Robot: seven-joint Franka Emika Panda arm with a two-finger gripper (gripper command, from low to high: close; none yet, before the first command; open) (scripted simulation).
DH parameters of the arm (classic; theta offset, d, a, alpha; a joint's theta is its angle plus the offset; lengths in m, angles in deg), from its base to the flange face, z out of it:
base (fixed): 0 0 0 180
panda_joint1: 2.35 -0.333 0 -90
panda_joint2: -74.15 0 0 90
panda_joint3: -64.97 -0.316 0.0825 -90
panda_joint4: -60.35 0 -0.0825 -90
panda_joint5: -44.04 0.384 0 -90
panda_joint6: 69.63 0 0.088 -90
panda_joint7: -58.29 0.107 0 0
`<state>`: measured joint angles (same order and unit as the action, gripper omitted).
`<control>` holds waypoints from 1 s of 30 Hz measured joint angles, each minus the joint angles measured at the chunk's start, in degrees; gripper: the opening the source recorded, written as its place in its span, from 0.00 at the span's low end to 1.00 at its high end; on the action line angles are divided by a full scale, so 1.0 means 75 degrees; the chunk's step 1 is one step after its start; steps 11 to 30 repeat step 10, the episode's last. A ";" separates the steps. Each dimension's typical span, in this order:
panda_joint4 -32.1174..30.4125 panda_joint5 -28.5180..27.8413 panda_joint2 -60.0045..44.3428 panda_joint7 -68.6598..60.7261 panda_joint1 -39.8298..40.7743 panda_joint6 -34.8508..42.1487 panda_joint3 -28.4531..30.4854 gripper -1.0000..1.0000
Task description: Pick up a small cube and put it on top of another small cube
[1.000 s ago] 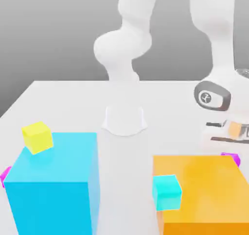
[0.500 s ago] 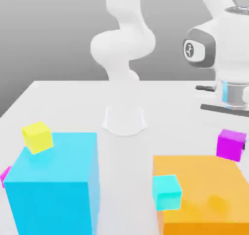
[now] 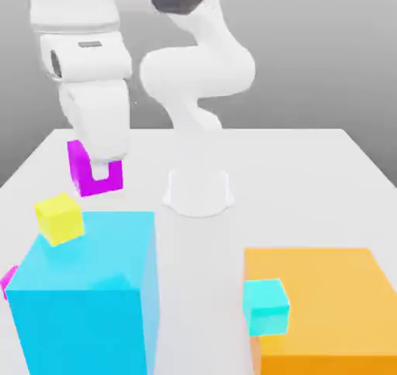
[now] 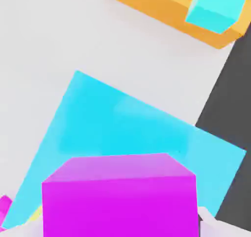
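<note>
I had swung the claw (image 3: 99, 172), clenched on the small cube (image 3: 94, 176) (magenta), across above the big cyan block (image 3: 85, 288).

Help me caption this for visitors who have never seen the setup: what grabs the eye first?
Probably the magenta cube gripped in the arm's tool, held in the air at the exterior view's upper left. Below it stands the big cyan block with a small yellow cube at its far corner. Across the table sits the big orange block with a small cyan cube at its side.
</note>
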<state>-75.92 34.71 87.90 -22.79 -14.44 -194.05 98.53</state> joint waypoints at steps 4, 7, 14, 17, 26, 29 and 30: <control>0.0000 0.0000 0.0000 0.0000 0.0000 0.0000 0.0000 1.00; 0.0003 0.0018 -0.0028 -0.0043 0.0048 -0.0027 0.0073 1.00; 0.0456 -0.0074 0.0302 0.0047 0.0090 0.0730 -0.0058 1.00; 0.0456 -0.0074 0.0302 0.0047 0.0090 0.0730 -0.0058 1.00; 0.0456 -0.0074 0.0302 0.0047 0.0090 0.0730 -0.0058 1.00; 0.0456 -0.0074 0.0302 0.0047 0.0090 0.0730 -0.0058 1.00; 0.0456 -0.0074 0.0302 0.0047 0.0090 0.0730 -0.0058 1.00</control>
